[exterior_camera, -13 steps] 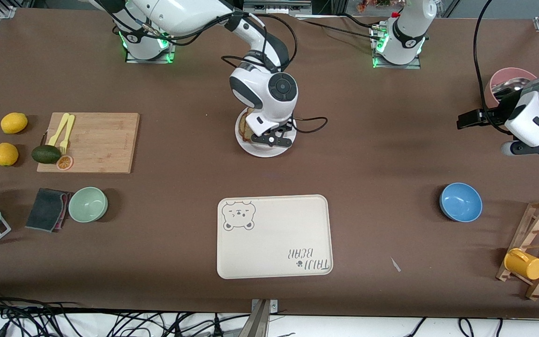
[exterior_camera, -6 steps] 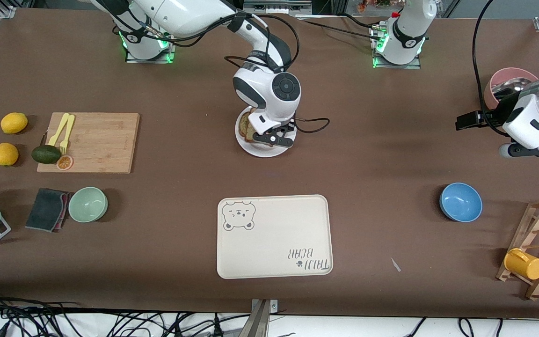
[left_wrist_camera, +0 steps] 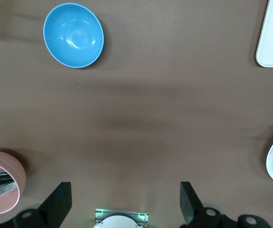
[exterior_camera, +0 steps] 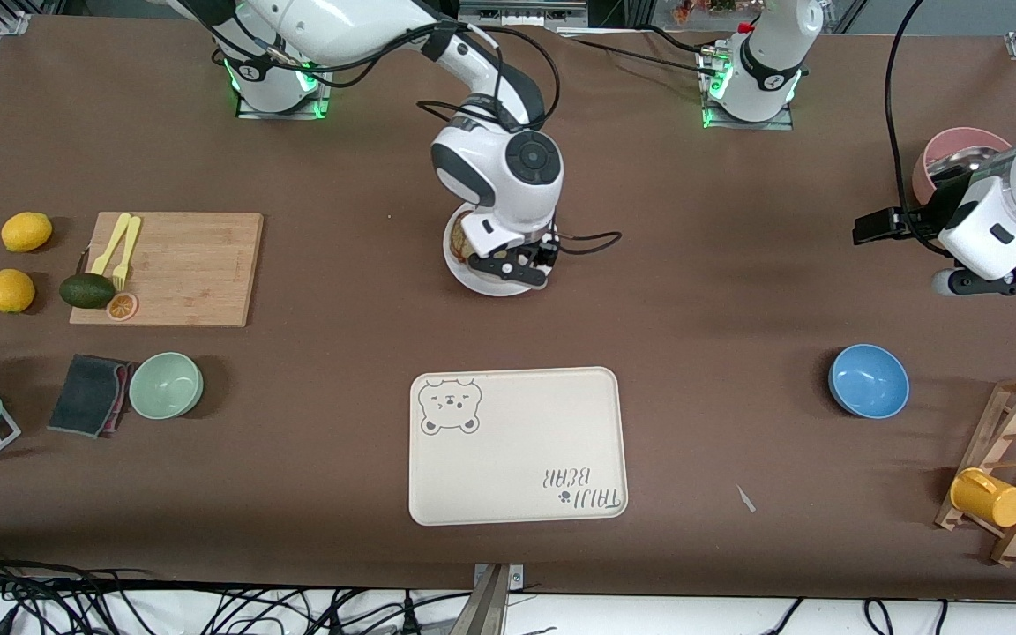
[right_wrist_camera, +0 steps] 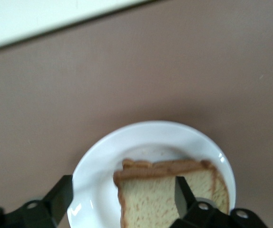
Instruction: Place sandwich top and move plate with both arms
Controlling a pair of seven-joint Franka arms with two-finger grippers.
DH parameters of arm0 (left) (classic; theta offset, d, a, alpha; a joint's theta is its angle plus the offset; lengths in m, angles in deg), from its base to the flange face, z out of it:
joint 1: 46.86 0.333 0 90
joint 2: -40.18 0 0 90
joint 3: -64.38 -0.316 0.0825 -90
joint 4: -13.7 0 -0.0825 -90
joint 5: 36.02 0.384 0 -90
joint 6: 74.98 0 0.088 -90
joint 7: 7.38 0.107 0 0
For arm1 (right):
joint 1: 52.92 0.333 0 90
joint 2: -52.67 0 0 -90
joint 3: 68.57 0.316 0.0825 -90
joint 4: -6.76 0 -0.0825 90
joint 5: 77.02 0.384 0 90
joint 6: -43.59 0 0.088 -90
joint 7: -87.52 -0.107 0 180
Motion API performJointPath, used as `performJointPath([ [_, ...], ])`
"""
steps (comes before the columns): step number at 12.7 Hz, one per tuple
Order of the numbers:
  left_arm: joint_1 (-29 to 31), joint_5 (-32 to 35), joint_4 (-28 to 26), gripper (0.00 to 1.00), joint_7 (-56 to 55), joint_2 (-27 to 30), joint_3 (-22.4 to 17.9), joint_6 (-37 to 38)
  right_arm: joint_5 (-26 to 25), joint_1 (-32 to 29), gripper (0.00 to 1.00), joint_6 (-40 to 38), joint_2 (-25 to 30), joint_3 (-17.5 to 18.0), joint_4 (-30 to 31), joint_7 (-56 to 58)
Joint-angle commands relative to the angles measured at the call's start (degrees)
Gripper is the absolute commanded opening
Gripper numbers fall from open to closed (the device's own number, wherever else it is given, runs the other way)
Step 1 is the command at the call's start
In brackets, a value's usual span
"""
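The sandwich top (right_wrist_camera: 170, 192) lies flat on the plate (right_wrist_camera: 103, 166), over another slice whose crust edge shows beneath it, and the plate sits on the brown surface (exterior_camera: 720, 291) farther from the front camera than the cream tray (exterior_camera: 517, 445). The right claw (right_wrist_camera: 120, 194) hangs just above the bread with its fingers (right_wrist_camera: 60, 197) spread apart and not touching it. The left claw (left_wrist_camera: 124, 202) waits with fingers apart above bare surface near the pink bowl (left_wrist_camera: 1, 183), toward the left arm's end, with the blue bowl (exterior_camera: 868, 380) nearer the front camera.
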Motion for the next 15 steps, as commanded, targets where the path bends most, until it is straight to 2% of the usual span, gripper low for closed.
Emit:
performJointPath([
  [1, -0.39, 1.01, 1.42, 1.00, 0.15, -0.40, 0.04, 0.74, -0.19, -5.20, 1.00, -0.66, 5.16, 0.18, 0.95, 4.88],
  [5, -0.56, 0.84, 1.51, 1.00, -0.02, -0.31, 0.21, 0.74, 0.25, -12.23, 1.00, -6.36, 11.31, 0.00, 1.04, 14.37],
  [6, -0.48, 0.84, 1.51, 1.00, 0.07, -0.31, 0.12, 0.74, 2.16, -13.99, 1.00, -7.42, 12.80, -0.09, 1.04, 17.97],
  [8, -0.47, 0.84, 1.51, 1.00, 0.16, -0.31, 0.21, 0.74, 10.31, -17.85, 1.00, -7.87, 15.09, -0.61, 1.30, 19.42],
  [10, -0.47, 0.84, 1.51, 1.00, -0.02, -0.23, 0.21, 0.82, 12.55, -18.49, 1.00, -10.66, 19.13, -5.07, 2.61, 20.72],
  [15, -0.56, 0.84, 1.51, 1.00, 0.07, -0.22, 0.21, 0.82, 12.64, -18.49, 1.00, -15.60, 25.20, -14.66, 2.97, 34.24],
])
